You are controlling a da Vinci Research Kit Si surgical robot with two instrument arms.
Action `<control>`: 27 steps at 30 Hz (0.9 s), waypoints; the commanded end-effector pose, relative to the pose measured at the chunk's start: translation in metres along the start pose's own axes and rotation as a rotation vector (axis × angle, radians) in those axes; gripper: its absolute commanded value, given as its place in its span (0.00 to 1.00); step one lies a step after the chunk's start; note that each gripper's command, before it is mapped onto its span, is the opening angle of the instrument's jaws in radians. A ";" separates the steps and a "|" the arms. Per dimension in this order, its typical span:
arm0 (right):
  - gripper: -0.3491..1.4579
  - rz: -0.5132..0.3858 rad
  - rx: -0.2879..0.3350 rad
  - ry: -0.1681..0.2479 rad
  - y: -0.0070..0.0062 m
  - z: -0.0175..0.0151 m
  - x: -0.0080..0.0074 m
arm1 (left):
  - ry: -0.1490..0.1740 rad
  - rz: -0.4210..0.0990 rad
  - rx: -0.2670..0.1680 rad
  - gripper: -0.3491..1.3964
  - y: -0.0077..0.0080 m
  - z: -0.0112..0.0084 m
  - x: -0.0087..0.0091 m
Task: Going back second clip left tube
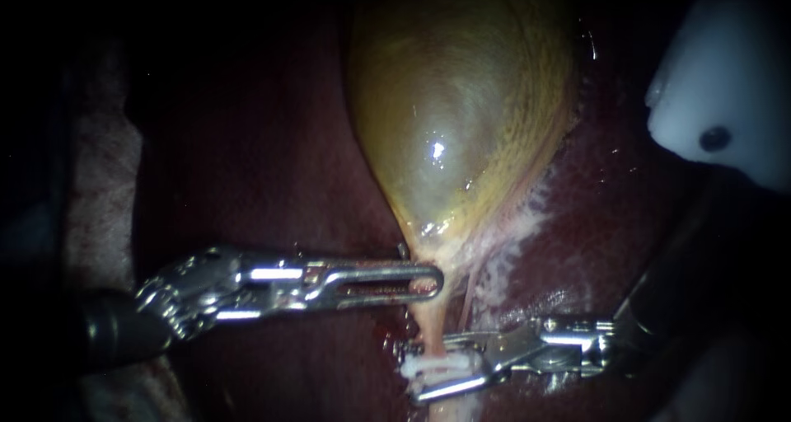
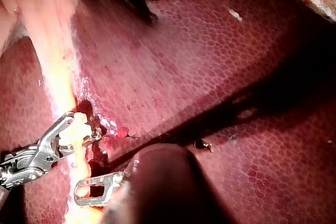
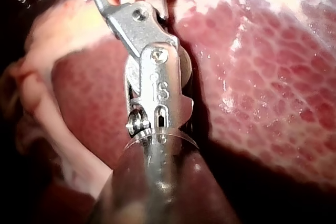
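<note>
The yellow-green gallbladder [image 1: 461, 109] lies on the dark red liver [image 1: 272, 166] and narrows into the pale left tube [image 1: 430, 327]. A thinner strand [image 1: 467, 294] runs beside that tube on the right. My left instrument [image 1: 432, 280] has slotted jaws shut on the gallbladder's neck, just above the tube. My right instrument [image 1: 432, 367] sits lower on the tube, its jaws spread in a V around a white clip [image 1: 441, 364] that wraps the tube. In the left wrist view the clip [image 2: 79, 129] sits on the tube [image 2: 63, 77] between the right instrument's jaws [image 2: 71, 132].
A white plastic part [image 1: 729, 84] with a dark hole fills the upper right corner. Pale fatty tissue [image 1: 511, 232] edges the gallbladder's right side. A little blood [image 1: 387, 327] lies left of the tube. The right wrist view shows mostly the instrument's wrist joint [image 3: 157, 77] over the liver [image 3: 262, 87].
</note>
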 end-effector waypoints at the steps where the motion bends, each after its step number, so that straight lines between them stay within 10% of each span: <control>1: 0.45 0.001 0.002 -0.001 0.0000 0.0001 0.0000 | 0.000 0.000 0.000 0.00 0.0000 0.0000 0.0000; 27: 0.46 -0.152 -0.033 -0.041 0.0003 -0.0047 0.0022 | 0.000 0.000 0.000 0.00 0.0000 -0.0001 0.0000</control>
